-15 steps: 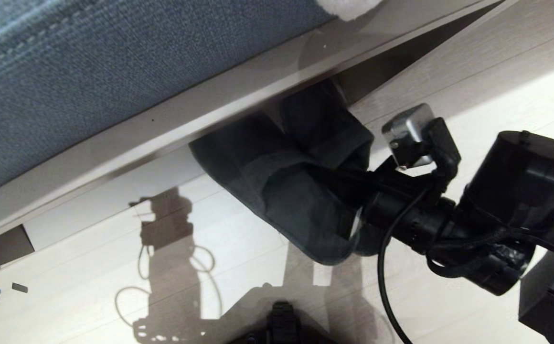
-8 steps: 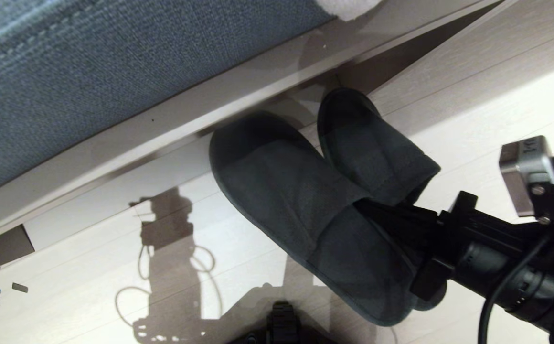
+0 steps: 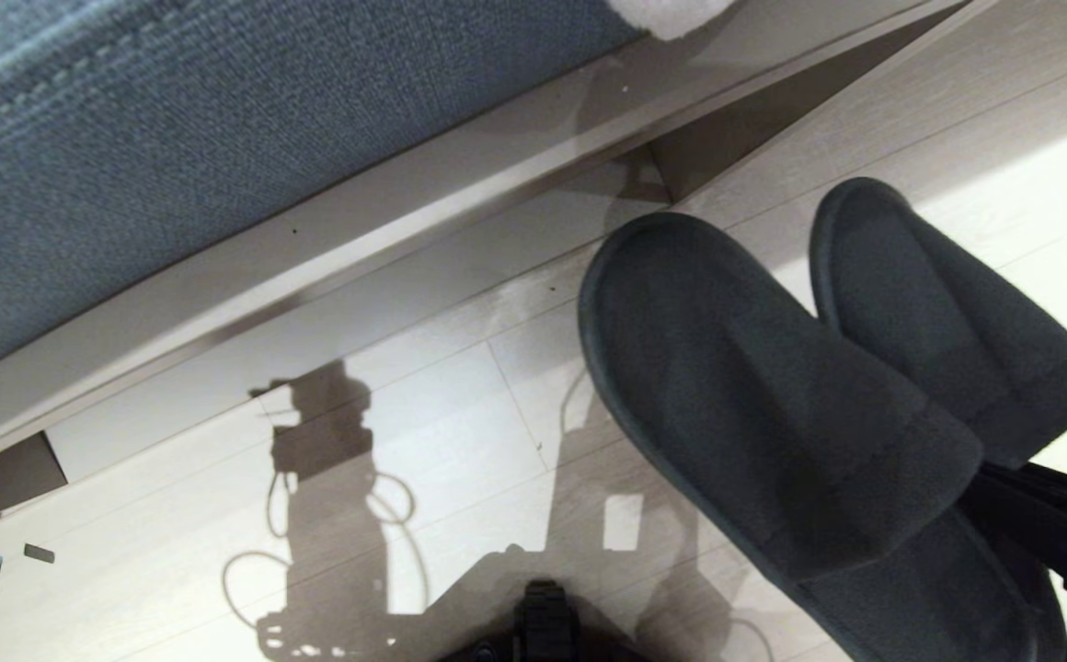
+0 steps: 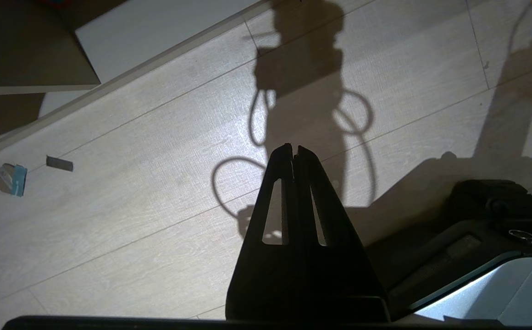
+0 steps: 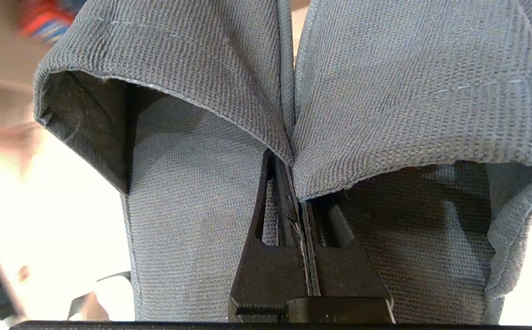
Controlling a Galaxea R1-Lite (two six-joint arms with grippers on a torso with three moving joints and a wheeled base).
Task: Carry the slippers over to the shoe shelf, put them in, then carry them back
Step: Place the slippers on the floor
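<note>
- Slippers [image 3: 773, 405] are held pinched by their inner edges in the right gripper [image 5: 296, 183], clear of the shoe shelf [image 3: 708, 147]
- Return step is judged underway; a carry back is called for next
- Left gripper [image 4: 293, 151] is kept together, idle

Grey-blue woven slippers [image 3: 773, 414], pale wood-grain floor [image 3: 175, 515]

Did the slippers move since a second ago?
Yes. The slippers, pinched by the right gripper, came out from under the bench edge toward the camera.

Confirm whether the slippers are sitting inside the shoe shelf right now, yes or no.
No: in the head view the slippers hang outside the shoe shelf, above the floor, held by the right gripper.
</note>
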